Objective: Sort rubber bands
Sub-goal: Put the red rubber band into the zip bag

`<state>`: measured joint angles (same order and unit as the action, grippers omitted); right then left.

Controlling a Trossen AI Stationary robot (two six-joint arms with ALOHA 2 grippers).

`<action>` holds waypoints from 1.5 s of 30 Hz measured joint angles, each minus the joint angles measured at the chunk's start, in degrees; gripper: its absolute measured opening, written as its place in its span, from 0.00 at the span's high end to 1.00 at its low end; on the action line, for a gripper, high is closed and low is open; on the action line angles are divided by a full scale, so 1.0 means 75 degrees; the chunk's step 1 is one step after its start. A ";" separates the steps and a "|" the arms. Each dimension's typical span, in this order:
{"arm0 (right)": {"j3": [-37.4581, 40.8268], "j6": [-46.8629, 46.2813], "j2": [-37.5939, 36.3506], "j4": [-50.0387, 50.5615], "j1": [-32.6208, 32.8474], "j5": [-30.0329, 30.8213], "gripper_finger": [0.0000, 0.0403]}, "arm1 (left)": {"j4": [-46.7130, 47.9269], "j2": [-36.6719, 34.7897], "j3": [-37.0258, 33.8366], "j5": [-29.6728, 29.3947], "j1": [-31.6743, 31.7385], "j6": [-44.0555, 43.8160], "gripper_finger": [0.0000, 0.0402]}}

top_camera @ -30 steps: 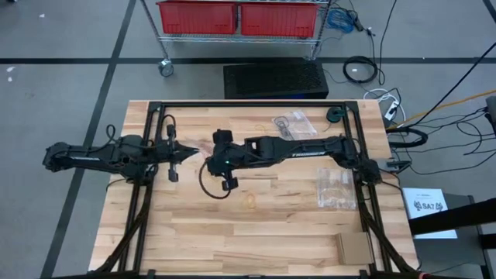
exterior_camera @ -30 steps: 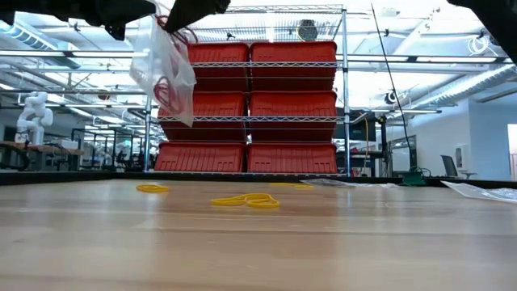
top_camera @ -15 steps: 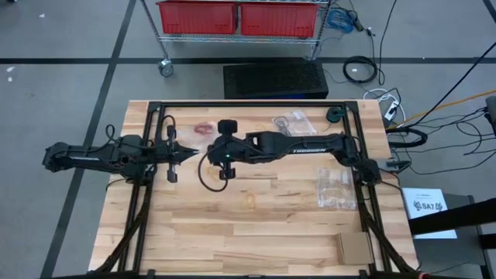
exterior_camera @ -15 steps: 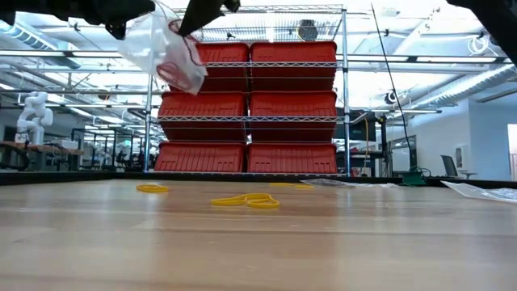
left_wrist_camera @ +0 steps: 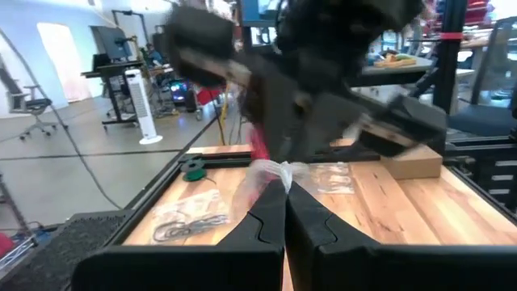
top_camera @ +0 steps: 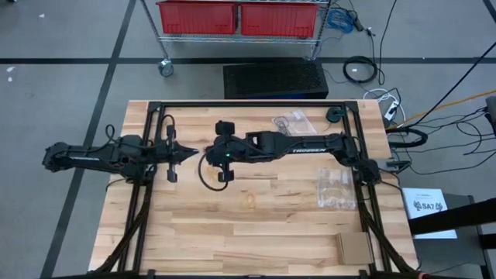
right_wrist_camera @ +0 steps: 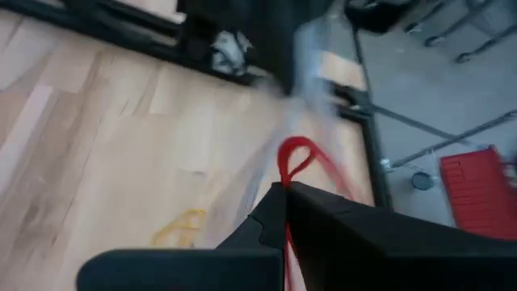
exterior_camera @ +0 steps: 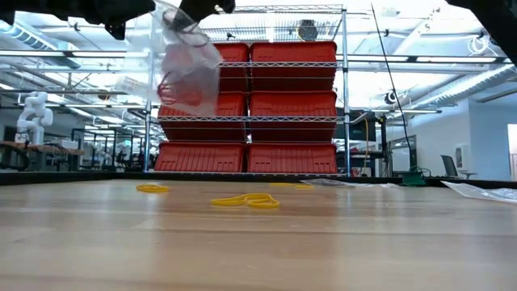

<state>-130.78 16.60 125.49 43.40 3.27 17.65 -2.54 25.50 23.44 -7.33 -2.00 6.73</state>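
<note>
Our left gripper [left_wrist_camera: 283,190] pinches a clear bag [exterior_camera: 191,61] holding red rubber bands [exterior_camera: 179,87] above the table [exterior_camera: 258,242], and our right gripper pinches a red rubber band at it.

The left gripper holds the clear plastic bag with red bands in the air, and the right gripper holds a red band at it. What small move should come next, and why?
Probably the right gripper, shut on a red rubber band at the clear plastic bag, should ease it deeper inside, while the left gripper pinches the bag's twisted corner.
</note>
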 joint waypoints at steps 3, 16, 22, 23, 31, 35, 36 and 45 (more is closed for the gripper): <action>0.0000 -0.0084 0.0013 -0.0038 0.0079 0.0018 1.00 | -0.0019 0.0000 0.0000 -0.0207 0.0000 -0.0003 1.00; 0.0000 -0.1172 0.0149 -0.0098 -0.0055 -0.0814 1.00 | -0.0324 0.0362 0.0000 -0.0291 0.0000 -0.0235 1.00; 0.0000 -0.1493 0.0215 -0.0107 -0.0187 -0.1163 0.97 | -0.0556 0.0933 0.0000 -0.0320 0.0009 -0.0197 1.00; 0.0000 -0.1492 0.0227 -0.0105 -0.0187 -0.1166 0.96 | -0.0641 0.1011 0.0000 -0.0320 0.0009 -0.0207 1.00; 0.0000 -0.1385 0.0223 0.0084 -0.0189 -0.1174 0.73 | -0.0937 0.1285 0.0000 -0.0315 0.0009 -0.0257 1.00; 0.0000 -0.1606 0.0221 0.0583 -0.0218 -0.1186 0.64 | -0.0960 0.1285 0.0000 -0.0319 0.0009 -0.0249 1.00; 0.0000 -0.1626 0.0221 0.0694 -0.0227 -0.1184 0.62 | -0.0961 0.1285 0.0000 -0.0339 0.0008 -0.0215 1.00; -0.0002 -0.1644 -0.0240 0.1131 -0.0224 -0.1172 0.58 | -0.1030 0.1288 -0.0003 -0.0506 0.0073 0.0002 1.00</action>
<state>-130.80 4.27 123.69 51.88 1.58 8.86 -10.26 35.16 23.42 -11.13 -1.45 6.75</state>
